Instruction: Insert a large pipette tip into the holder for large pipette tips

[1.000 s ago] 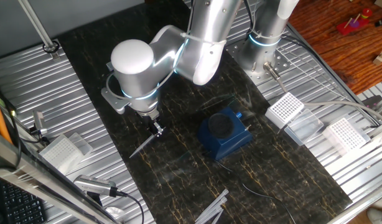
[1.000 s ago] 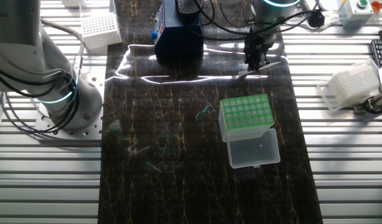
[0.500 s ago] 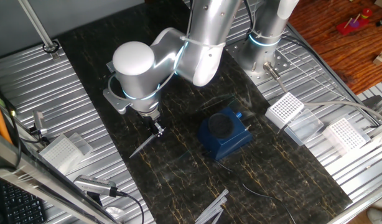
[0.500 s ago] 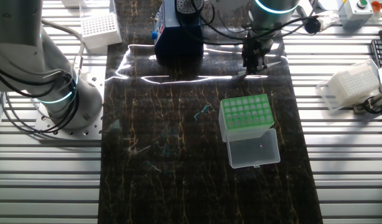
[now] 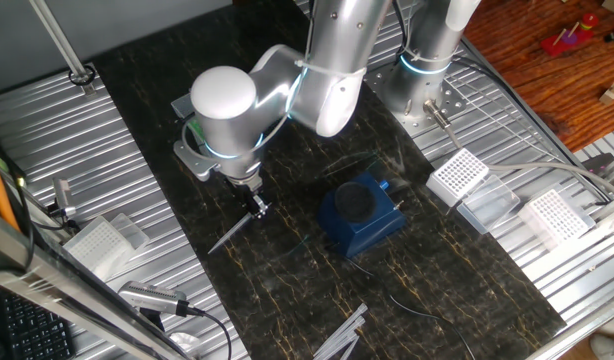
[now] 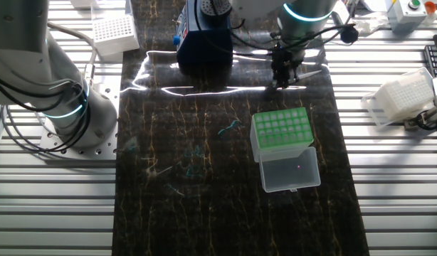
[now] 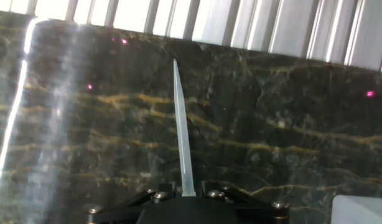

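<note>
Translucent large pipette tip (image 7: pixel 181 130) sits pinched in the pincer (image 6: pixel 281 77), between blue block (image 6: pixel 204 44) and green-topped holder (image 6: pixel 279 130).

bright, even light | glare streak — tabletop (image 6: pixel 204 82) | hand view soft

Hand (image 7: pixel 188 198) clamped on wide end of the large pipette tip (image 7: pixel 182 134); tip points straight away over the dark marbled bench (image 7: pixel 290 137), toward the ribbed metal strip (image 7: pixel 259 25) beyond.
</note>
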Controlling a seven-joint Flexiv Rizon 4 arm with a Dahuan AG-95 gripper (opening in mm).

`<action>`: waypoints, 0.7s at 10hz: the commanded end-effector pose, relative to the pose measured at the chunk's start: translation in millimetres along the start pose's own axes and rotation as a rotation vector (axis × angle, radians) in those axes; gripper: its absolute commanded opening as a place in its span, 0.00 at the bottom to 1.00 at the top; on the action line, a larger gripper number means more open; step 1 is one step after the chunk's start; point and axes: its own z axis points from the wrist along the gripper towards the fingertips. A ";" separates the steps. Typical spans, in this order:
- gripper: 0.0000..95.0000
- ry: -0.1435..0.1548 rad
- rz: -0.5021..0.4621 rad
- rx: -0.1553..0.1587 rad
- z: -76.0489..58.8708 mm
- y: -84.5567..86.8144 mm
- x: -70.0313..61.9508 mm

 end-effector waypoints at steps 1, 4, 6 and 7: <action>0.00 0.001 0.004 -0.001 0.1 -0.3 0.4; 0.00 0.003 0.014 -0.006 0.3 -0.4 0.8; 0.00 0.018 0.022 -0.012 0.0 -0.3 0.8; 0.00 0.037 0.040 -0.024 -2.9 0.6 1.3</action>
